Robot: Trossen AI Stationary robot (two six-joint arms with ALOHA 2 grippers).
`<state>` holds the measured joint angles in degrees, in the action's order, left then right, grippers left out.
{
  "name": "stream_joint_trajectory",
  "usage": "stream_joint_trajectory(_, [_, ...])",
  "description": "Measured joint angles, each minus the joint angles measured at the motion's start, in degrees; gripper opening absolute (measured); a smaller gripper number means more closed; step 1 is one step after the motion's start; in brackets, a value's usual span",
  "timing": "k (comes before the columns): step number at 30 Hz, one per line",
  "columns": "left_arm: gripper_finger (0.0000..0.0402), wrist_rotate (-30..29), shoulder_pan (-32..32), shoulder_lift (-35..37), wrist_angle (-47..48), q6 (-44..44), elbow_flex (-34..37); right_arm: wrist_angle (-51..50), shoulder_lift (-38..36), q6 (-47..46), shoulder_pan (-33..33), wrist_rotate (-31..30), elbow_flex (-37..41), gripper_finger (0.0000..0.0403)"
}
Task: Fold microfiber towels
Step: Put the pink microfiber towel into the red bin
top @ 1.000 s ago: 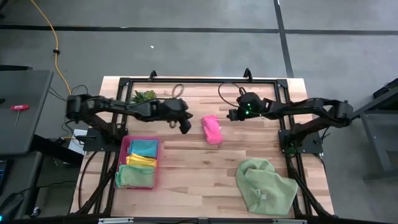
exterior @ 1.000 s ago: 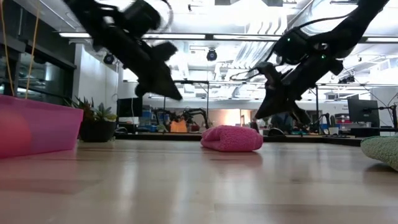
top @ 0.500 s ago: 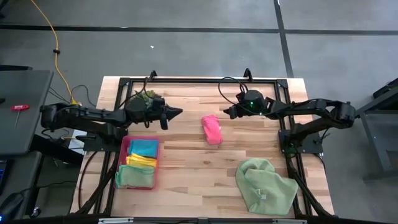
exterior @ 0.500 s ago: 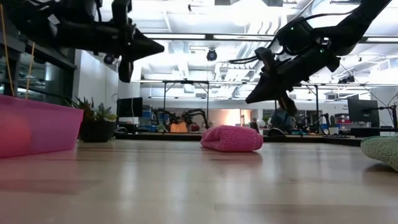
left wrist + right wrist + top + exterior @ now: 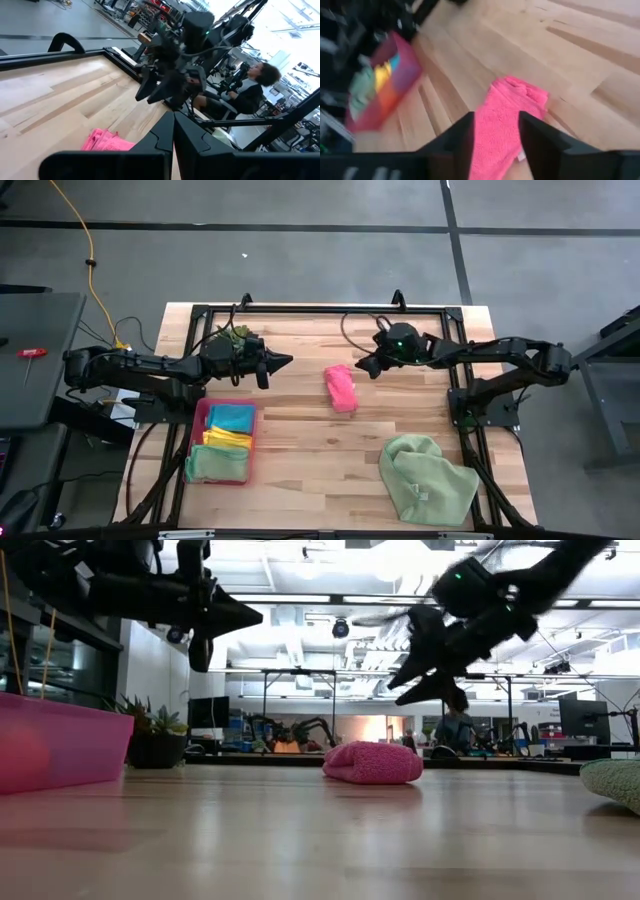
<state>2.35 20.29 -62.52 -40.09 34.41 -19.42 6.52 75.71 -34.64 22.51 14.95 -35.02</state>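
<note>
Hot pink towel [image 5: 341, 388] lies folded in a small bundle mid-table, nothing touching it. Right gripper [image 5: 364, 368] hangs in the air just beside the pink towel, on the side away from the tray; fingers [image 5: 543, 145] parted, empty. Left gripper [image 5: 284, 360] hovers on the pink towel's other side, well apart, fingers pressed together in a point, holding nothing. Pink tray [image 5: 197, 430] beyond it holds teal, yellow and pale green towels. Loose green towel [image 5: 426, 478] lies crumpled at the table's near right, well apart from the pink towel.
</note>
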Motion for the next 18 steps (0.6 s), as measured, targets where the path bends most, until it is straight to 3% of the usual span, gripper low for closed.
stream_joint_trajectory(4, [0.0,0.0,0.0,0.0,0.01,0.85,0.0,-13.19,2.02,6.02,-1.65,-3.6,-8.55,0.0196])
stream_joint_trajectory(9, [0.0,0.0,0.0,-0.02,0.45,1.41,0.0,-25.29,6.6,6.06,-1.91,-5.59,-16.72,0.0239])
stream_joint_trajectory(18, [0.0,0.02,0.0,-0.02,1.88,1.6,-0.01,-31.65,12.89,-6.5,-1.93,-4.7,-19.24,0.025])
